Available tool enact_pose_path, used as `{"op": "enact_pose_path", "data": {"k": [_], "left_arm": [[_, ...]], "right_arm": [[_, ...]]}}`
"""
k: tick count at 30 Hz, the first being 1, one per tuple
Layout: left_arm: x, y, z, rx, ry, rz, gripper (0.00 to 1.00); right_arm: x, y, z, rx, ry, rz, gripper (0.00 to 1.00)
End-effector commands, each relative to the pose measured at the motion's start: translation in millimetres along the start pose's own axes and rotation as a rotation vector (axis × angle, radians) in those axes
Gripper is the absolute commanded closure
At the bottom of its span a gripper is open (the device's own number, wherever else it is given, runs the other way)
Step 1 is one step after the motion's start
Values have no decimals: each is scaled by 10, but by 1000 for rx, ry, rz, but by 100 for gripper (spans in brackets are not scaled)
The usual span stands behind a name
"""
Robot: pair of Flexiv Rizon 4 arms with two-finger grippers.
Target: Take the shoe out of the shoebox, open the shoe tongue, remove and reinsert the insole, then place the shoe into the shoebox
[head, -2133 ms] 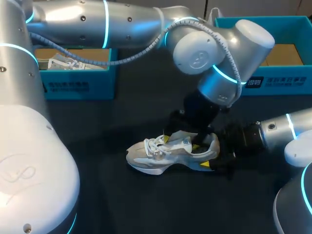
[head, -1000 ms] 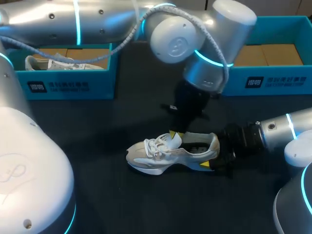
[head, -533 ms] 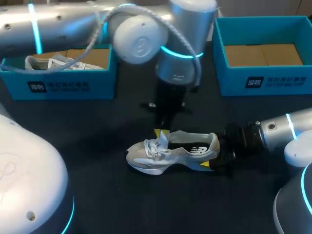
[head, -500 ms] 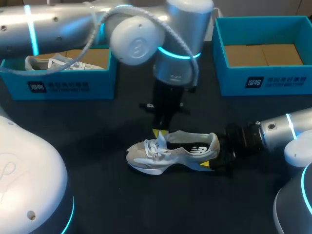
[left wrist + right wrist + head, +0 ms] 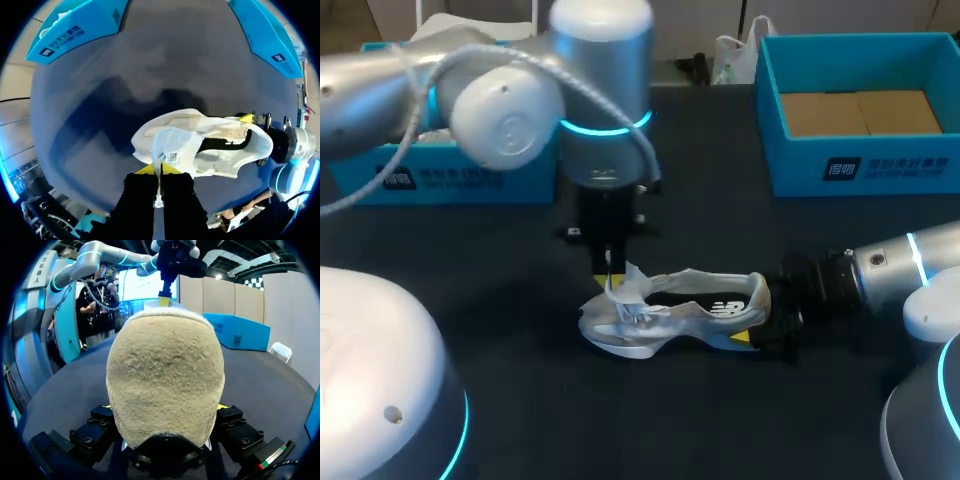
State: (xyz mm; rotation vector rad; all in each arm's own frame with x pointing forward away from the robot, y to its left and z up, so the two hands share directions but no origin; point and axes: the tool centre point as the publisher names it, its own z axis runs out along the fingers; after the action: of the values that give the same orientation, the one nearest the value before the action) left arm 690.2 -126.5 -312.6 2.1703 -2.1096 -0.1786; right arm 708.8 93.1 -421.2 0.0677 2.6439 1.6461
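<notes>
Between the yellow tips of the left gripper (image 5: 159, 169) sits the upper edge of the shoe tongue (image 5: 172, 145). The two fingers stand pressed together on it, so this gripper is clenched on the tongue. In the head view the gripper points straight down from the left arm (image 5: 520, 100), just above the laces. The tongue is lifted up and away from the opening of the shoe (image 5: 227, 131), and in the left wrist view its inner side with a small label shows.

The shoe is a light grey and white sneaker. It stands on its sole on the dark table (image 5: 520, 330), outside both boxes, with the toe toward the left arm's side and the heel toward the right arm's side.

The right gripper (image 5: 162, 407) is at the heel. In the right wrist view the beige heel fills the space between its fingers and a yellow tip shows on each side of it, touching it, so this gripper is grasping the shoe at the heel. The right arm (image 5: 900, 270) lies low over the table.

At the far side of the table stand two blue shoeboxes, well apart from the shoe. The right shoebox (image 5: 860, 165) has brown cardboard (image 5: 860, 112) inside. The left shoebox (image 5: 470, 180) is mostly hidden behind the left arm.
</notes>
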Motion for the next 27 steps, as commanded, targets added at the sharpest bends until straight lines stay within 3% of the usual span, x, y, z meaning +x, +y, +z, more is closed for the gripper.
{"op": "enact_pose_path", "data": {"k": [1, 14, 15, 18, 22, 24, 27], "left_arm": [[-106, -78, 222, -10, 297, -6, 100], [-214, -121, 512, -3, 245, 17, 97], [-230, -118, 516, -3, 241, 21, 94], [-288, -105, 516, 3, 224, 35, 69], [-369, -104, 515, 10, 193, 46, 54], [-416, -91, 482, 23, 177, 49, 47], [-487, -79, 388, 29, 167, 58, 48]], "right_arm": [[-8, -5, 4, 4, -1, 1, 100], [-8, -5, 4, 4, -1, 1, 100], [-8, -5, 4, 4, -1, 1, 100], [-8, -5, 4, 4, -1, 1, 100], [-8, -5, 4, 4, -1, 1, 100], [-8, -5, 4, 4, -1, 1, 100], [-8, -5, 4, 4, -1, 1, 100]]}}
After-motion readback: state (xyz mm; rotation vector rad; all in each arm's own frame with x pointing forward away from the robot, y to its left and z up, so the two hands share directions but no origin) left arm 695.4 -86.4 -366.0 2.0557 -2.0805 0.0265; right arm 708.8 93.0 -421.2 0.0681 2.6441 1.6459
